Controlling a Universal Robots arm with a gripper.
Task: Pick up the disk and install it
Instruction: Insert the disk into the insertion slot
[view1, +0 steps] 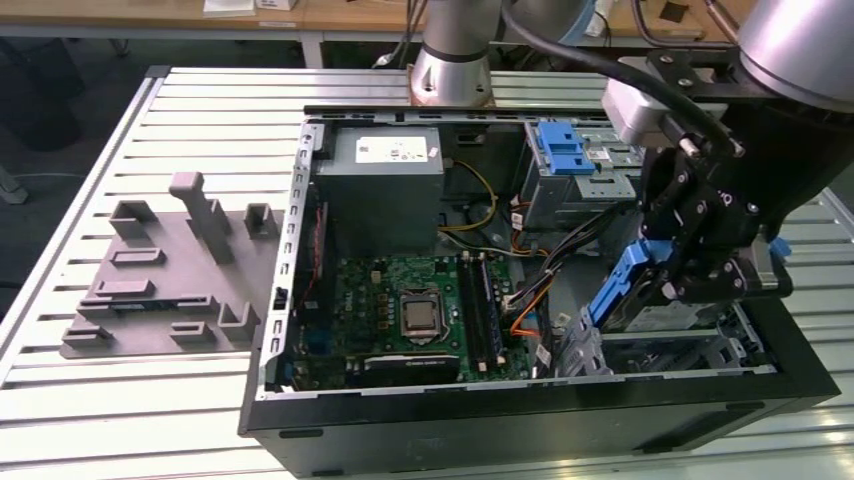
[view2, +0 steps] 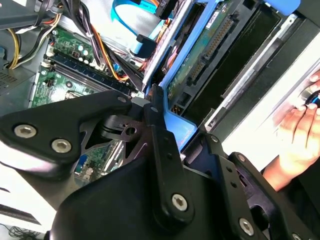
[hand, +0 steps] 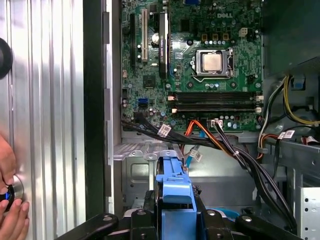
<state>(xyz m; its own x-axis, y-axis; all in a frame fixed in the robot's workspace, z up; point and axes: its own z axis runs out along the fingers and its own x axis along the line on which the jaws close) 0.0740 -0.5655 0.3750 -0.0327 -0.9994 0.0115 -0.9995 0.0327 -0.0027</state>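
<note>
One disk (view1: 638, 305), one pincer (view1: 697, 275), one open computer case (view1: 507, 410)
Pincer clamped on the disk's blue frame, above the case

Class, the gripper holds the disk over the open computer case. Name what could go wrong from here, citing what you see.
1. Loose cables run beside the disk; it could snag or pinch them.
2. The disk looks tilted in the gripper, so it might jam on the metal bay.
3. A hand rests beside the case and could be struck.
</note>
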